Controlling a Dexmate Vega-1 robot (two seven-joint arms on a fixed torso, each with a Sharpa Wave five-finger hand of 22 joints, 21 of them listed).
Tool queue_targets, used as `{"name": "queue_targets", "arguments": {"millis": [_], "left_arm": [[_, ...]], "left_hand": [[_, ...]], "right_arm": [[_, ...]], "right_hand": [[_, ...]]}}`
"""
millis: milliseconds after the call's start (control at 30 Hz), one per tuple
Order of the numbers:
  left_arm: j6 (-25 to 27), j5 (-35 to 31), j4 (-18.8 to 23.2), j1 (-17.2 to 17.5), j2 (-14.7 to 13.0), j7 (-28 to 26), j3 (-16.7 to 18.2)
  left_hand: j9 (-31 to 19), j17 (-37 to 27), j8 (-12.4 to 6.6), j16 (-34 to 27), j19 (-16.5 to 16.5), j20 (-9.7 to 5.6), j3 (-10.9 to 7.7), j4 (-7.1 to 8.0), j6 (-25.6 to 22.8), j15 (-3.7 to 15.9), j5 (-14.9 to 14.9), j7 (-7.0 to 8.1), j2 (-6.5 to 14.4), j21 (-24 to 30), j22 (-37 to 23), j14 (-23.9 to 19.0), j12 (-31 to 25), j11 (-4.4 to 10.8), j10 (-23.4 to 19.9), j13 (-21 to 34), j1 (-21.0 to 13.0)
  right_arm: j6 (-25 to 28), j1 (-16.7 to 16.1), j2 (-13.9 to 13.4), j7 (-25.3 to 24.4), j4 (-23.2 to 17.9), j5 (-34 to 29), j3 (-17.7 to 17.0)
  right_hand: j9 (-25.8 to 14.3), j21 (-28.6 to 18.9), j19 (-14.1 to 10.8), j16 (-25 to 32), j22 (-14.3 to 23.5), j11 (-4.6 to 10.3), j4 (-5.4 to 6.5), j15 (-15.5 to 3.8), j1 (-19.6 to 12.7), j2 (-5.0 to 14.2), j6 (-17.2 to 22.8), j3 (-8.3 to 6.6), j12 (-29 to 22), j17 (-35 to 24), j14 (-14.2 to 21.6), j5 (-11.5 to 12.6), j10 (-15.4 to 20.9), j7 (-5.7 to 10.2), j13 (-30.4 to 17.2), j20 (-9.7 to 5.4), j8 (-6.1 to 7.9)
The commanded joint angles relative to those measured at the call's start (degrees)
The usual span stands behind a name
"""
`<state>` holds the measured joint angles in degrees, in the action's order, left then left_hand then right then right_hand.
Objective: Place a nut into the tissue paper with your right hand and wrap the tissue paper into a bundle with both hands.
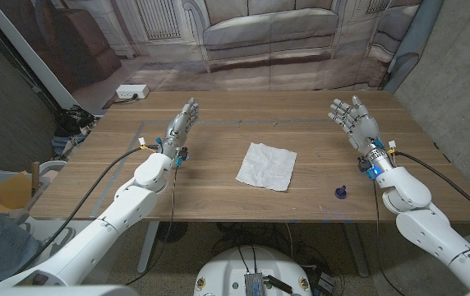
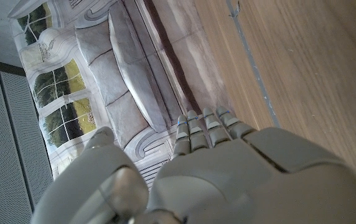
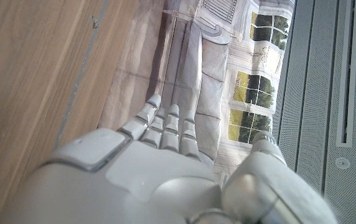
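Two hands are seen in the head view, one toward each side of the wooden table (image 1: 218, 197). The left hand (image 1: 181, 125) is held with its fingers straight and close together, nothing in it. The right hand (image 1: 354, 120) is raised with its fingers apart and slightly curled, also holding nothing. A white tissue paper (image 1: 266, 166) is laid flat near the middle of the table, between the two arms and well apart from both hands. A small dark blue nut (image 1: 341, 192) is seen near the front edge, to the right of the tissue and just beside the right forearm, touched by neither hand. A white power strip (image 1: 131, 92) is seen on the table at the far left corner, before a printed sofa backdrop (image 1: 268, 29).

From the left wrist view, the left hand (image 2: 228, 168) is shown from behind, fingers extended side by side over bare wood, with the backdrop (image 2: 128, 74) beyond.

From the right wrist view, the right hand (image 3: 153, 168) is shown likewise, its fingers reaching outward, empty, the thumb set apart.
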<state>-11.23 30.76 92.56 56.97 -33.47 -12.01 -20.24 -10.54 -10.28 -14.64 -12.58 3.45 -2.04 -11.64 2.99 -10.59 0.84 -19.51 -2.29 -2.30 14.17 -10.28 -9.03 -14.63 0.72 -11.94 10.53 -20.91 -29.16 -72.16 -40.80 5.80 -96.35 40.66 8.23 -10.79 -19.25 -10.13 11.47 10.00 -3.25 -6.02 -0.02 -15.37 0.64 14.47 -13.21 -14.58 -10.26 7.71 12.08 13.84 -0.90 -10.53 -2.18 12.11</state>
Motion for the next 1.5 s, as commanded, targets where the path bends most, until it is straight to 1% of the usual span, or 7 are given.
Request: {"name": "queue_targets", "arguments": {"millis": [33, 233, 267, 533, 800, 1233, 1500], "left_arm": [[3.2, 0.8, 5.9, 3.6, -3.2, -1.5, 2.3], [3.7, 0.5, 7.3, 4.2, -4.4, -1.2, 2.6], [3.6, 0.5, 7.3, 4.2, -4.4, -1.2, 2.6], [2.4, -0.5, 7.9, 4.0, -4.4, -1.1, 2.9], [1.8, -0.8, 7.8, 4.1, -3.8, -1.5, 3.0], [1.5, -1.5, 8.0, 4.4, -3.6, -2.2, 3.3], [1.1, -1.7, 7.6, 4.1, -3.0, -2.5, 3.4]], "left_hand": [[-0.3, -0.2, -0.03, -0.4, 5.7, -1.03, -0.03, -0.49, -2.1, -0.2, -0.1, -0.15, 0.1, 1.6, -0.3, -2.9, 0.1, -0.28, -2.2, 0.4, -0.6], [-0.3, -0.2, 0.03, -0.5, 6.8, -0.59, 0.08, -0.56, -2.6, -0.35, 0.0, -0.18, 0.1, 1.9, -0.3, -3.8, 0.1, -0.35, -3.0, 0.4, -0.8], [-0.3, -0.2, 0.04, -0.5, 6.7, -0.57, 0.08, -0.56, -2.6, -0.41, 0.0, -0.18, 0.1, 1.9, -0.3, -3.8, 0.1, -0.37, -3.0, 0.4, -0.8], [-0.3, -0.2, 0.43, 0.2, 4.9, -0.85, 0.2, -0.7, -2.5, -0.42, 0.1, -0.08, 0.1, 0.9, -0.3, -3.2, 0.6, -0.47, -2.7, 0.4, -1.1], [-0.3, -0.2, 0.66, 0.5, 4.2, -0.92, 0.26, -0.75, -2.5, -0.33, 0.1, -0.06, 0.2, 0.4, -0.2, -2.9, 0.8, -0.35, -2.7, 0.4, -1.2], [-0.3, -0.2, 0.95, 0.7, 4.8, -0.8, 0.34, -0.78, -2.5, -0.36, 0.2, -0.03, 0.4, 0.4, -0.2, -2.9, 1.1, -0.45, -2.7, 0.4, -1.4], [-0.3, -0.2, 1.04, 0.8, 4.6, -0.74, 0.38, -0.8, -2.6, -0.32, 0.2, -0.02, 0.4, 0.2, -0.2, -2.9, 1.2, -0.32, -2.8, 0.4, -1.4]], "right_arm": [[-0.9, -4.4, -1.3, -2.7, -3.7, -3.5, -2.2], [-1.7, -9.4, -1.7, -6.2, -7.2, -6.8, -4.7], [-1.6, -9.5, -1.6, -6.2, -7.2, -6.9, -4.7], [-1.8, -14.9, -2.2, -8.6, -10.3, -11.1, -8.7], [-0.9, -20.0, -1.2, -10.7, -13.1, -14.6, -12.5], [0.4, -24.2, 2.3, -13.4, -15.4, -21.9, -16.6], [1.8, -26.0, 4.5, -15.3, -16.9, -27.3, -18.8]], "right_hand": [[-0.2, 0.1, -1.7, 0.4, 0.3, 0.42, -0.6, -0.55, -1.3, 0.39, 1.3, -0.48, -0.5, -0.1, 1.6, 0.2, 1.5, 0.05, -0.2, -1.98, 0.52], [-0.2, 0.0, -2.9, 0.5, 0.3, 0.76, -0.72, -0.79, -1.7, 1.0, 1.9, -0.82, -0.6, -0.2, 2.6, 0.2, 2.2, 0.24, -0.2, -1.86, 0.58], [-0.2, 0.0, -3.0, 0.5, 0.3, 0.71, -0.73, -0.8, -1.7, 1.01, 2.0, -0.83, -0.6, -0.2, 2.7, 0.2, 2.3, 0.24, -0.2, -1.87, 0.6], [-0.2, 0.1, -3.8, 0.5, 0.3, 1.09, -1.04, -1.11, -2.2, 1.18, 2.7, -1.04, -0.8, -0.1, 3.4, 0.2, 3.3, 0.53, -0.2, -1.96, 0.67], [-0.2, 0.0, -5.0, 0.6, 0.3, 1.26, -1.33, -1.72, -2.8, 1.28, 3.5, -1.22, -0.9, -0.1, 4.5, 0.2, 4.2, 0.77, -0.2, -2.46, 0.76], [-0.2, -0.1, -7.0, 0.8, 0.4, 1.78, -1.59, -2.94, -3.3, 1.44, 4.6, -1.42, -1.2, -0.2, 6.6, 0.1, 5.8, 0.9, -0.2, -3.03, 0.77], [-0.3, 0.1, -7.1, 0.6, 0.4, 2.11, -1.86, -2.89, -3.8, 1.49, 5.0, -1.61, -1.2, -0.2, 6.8, 0.1, 6.1, 1.15, -0.2, -2.95, 0.79]]}}
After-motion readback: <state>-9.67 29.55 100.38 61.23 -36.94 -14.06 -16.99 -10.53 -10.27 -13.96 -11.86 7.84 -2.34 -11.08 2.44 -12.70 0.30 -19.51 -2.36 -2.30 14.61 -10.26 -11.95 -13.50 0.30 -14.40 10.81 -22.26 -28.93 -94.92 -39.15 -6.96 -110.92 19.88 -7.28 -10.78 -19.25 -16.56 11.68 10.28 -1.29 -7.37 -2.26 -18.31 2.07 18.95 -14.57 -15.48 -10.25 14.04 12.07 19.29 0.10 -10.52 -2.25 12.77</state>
